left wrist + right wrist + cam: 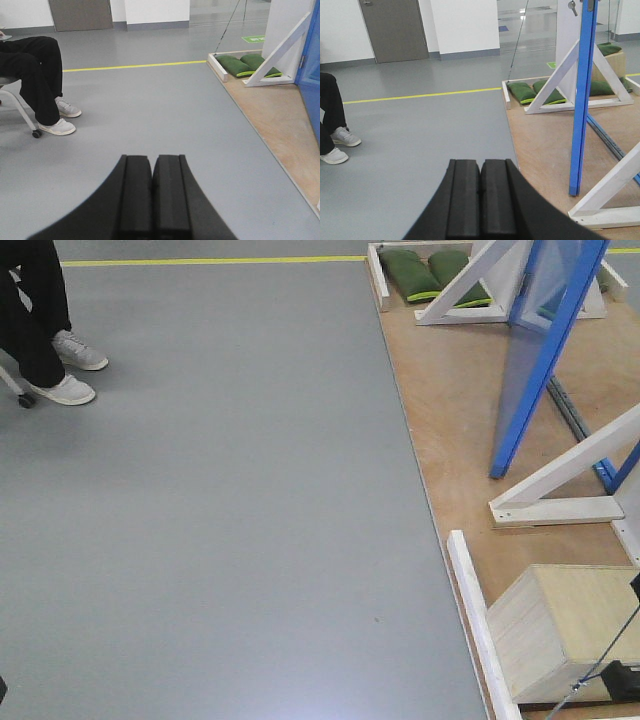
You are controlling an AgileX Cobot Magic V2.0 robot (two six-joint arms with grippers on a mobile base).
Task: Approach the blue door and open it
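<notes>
The blue door (547, 360) stands on a plywood platform (450, 410) at the upper right of the front view, seen almost edge-on. In the right wrist view its blue edge (581, 100) rises ahead and to the right, with a bit of metal hardware at the top. A strip of it shows at the right edge of the left wrist view (314, 55). My left gripper (152, 162) is shut and empty over the grey floor. My right gripper (480, 166) is shut and empty, near the platform's left edge. Both are well short of the door.
White slanted braces (565, 475) and green sandbags (425, 275) sit on the platform. A wooden box (560, 630) stands at the near right behind a white rail (478, 620). A seated person's legs (45, 330) are at the far left. A yellow floor line (200, 260) runs across the back.
</notes>
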